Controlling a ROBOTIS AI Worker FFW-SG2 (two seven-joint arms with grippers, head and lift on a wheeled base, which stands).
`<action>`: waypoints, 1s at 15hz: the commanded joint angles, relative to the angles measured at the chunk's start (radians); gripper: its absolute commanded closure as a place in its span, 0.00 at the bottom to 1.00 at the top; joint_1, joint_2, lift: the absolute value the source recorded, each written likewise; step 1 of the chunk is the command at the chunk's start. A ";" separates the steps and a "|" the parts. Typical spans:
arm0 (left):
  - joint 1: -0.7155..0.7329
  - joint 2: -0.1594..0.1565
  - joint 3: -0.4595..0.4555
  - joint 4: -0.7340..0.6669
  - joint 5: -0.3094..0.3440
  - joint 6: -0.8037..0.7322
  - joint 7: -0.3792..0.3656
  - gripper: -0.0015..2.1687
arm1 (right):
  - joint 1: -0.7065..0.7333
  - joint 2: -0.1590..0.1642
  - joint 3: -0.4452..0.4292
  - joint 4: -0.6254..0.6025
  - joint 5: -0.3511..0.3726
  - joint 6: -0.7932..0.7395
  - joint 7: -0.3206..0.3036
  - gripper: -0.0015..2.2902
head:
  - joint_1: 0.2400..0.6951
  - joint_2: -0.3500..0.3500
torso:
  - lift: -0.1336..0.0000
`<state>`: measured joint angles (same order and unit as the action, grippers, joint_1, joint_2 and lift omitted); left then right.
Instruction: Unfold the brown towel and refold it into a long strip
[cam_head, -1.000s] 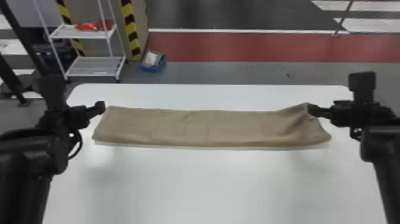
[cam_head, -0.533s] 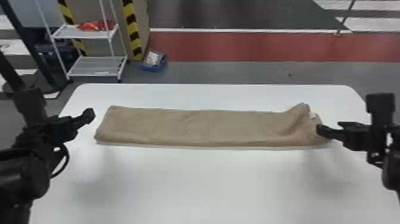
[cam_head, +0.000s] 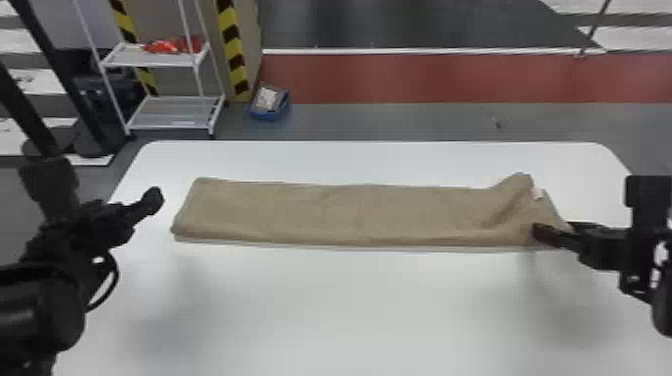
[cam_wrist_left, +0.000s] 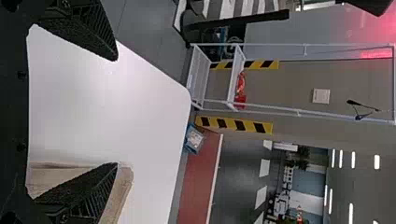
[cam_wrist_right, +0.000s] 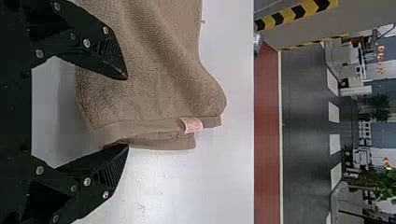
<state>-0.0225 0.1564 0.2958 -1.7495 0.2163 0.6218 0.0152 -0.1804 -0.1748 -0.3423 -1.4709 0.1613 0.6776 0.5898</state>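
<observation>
The brown towel (cam_head: 350, 212) lies as a long strip across the white table, its right end rumpled with a raised corner and a small tag (cam_head: 537, 193). At that right end my right gripper (cam_head: 545, 235) is over the towel's edge. In the right wrist view the right gripper (cam_wrist_right: 126, 112) stands open, the towel's end (cam_wrist_right: 140, 107) reaching between its fingers. My left gripper (cam_head: 152, 200) is off the towel's left end, above the table. In the left wrist view the left gripper (cam_wrist_left: 116, 112) is open with nothing between its fingers, the towel (cam_wrist_left: 122, 191) behind one of them.
The white table (cam_head: 350, 310) extends in front of the towel and in a narrower band behind it. On the floor beyond are a white shelf rack (cam_head: 170, 112) at the back left and a blue bin (cam_head: 270, 103).
My right gripper has come down to the table at the towel's right end, nearer the front edge. The left gripper has moved away to the left from the towel's left end.
</observation>
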 joint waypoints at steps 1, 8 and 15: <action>0.009 -0.001 -0.006 -0.005 0.000 0.000 0.000 0.04 | -0.014 0.009 0.003 -0.002 -0.006 0.006 -0.002 0.19 | 1.00 0.53 | 0.08; 0.026 0.000 -0.003 -0.039 0.000 0.006 0.000 0.04 | -0.083 0.012 0.020 0.040 0.017 0.058 -0.016 0.29 | 1.00 0.54 | 0.08; 0.024 -0.001 -0.018 -0.041 -0.002 0.019 0.000 0.04 | -0.048 0.012 -0.009 -0.006 0.011 0.073 -0.021 0.15 | 1.00 0.52 | 0.08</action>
<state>0.0023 0.1557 0.2842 -1.7901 0.2148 0.6383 0.0153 -0.2348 -0.1626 -0.3484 -1.4623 0.1734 0.7486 0.5689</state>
